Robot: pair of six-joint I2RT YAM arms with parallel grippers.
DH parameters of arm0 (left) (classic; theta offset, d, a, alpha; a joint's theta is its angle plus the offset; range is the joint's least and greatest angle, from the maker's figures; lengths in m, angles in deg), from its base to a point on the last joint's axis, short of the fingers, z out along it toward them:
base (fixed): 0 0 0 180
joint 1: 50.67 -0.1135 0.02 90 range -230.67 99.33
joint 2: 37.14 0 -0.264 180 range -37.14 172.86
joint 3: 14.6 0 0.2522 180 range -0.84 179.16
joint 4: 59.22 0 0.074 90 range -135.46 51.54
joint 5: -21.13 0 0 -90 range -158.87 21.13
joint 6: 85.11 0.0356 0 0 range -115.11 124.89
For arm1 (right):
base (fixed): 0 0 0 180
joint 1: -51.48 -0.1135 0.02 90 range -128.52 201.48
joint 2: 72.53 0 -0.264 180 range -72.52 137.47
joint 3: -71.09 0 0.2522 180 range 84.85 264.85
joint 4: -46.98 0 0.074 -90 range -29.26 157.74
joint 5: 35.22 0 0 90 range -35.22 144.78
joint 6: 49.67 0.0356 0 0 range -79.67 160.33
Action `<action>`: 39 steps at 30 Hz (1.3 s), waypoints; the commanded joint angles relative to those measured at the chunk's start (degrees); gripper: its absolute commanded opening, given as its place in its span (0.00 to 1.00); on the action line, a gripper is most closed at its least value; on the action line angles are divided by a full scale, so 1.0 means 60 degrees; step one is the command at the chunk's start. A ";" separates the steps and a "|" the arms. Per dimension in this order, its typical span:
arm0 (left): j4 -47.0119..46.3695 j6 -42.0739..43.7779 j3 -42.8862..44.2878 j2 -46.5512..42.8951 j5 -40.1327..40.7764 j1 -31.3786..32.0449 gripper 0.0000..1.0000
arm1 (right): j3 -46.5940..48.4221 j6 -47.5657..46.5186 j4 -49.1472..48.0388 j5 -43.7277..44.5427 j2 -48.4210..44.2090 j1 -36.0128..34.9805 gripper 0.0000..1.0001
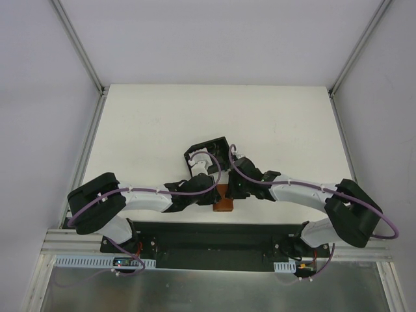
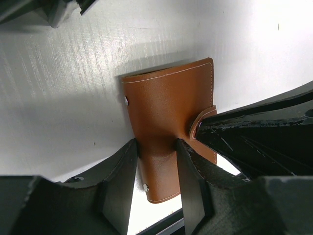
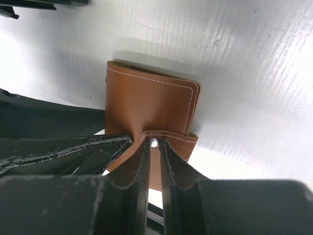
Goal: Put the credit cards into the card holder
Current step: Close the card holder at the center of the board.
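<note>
Step in hand: opening the brown card holder to put the credit cards in, none of them showing yet.
Left gripper (image 2: 156, 161): jaws astride the card holder's near end, pressing each side of it, pinning it to the worktop (image 1: 149, 123).
Right gripper (image 3: 154, 147): jaws nearly together, nipping the snap tab (image 3: 168, 139) at the card holder's edge.
Black box (image 1: 208, 153): just beyond the two grippers, mid-worktop, behind the card holder.
Card holder place: close to the worktop's near edge, centre.
Next move, as I judge: the right gripper peels the tab off its stud while the left keeps the body down; too hard a tug may drag the whole card holder.
</note>
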 commanded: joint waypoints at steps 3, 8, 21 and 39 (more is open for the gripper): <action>0.1560 -0.0084 -0.0599 0.0591 -0.0631 0.0389 0.38 | 0.0014 -0.0431 0.0769 0.0332 0.0754 -0.0084 0.14; 0.1545 -0.0143 -0.0643 0.0561 -0.0528 0.0389 0.37 | 0.0175 -0.0592 0.0989 0.0185 0.1032 -0.0040 0.14; 0.1135 -0.0275 -0.0965 0.0429 -0.0352 0.0448 0.37 | 0.0629 -0.1222 0.1238 -0.0811 0.1984 0.0356 0.13; 0.1062 -0.0260 -0.1009 0.0400 -0.0338 0.0448 0.37 | 0.1171 -0.1866 0.2058 -0.1031 0.2878 0.0590 0.12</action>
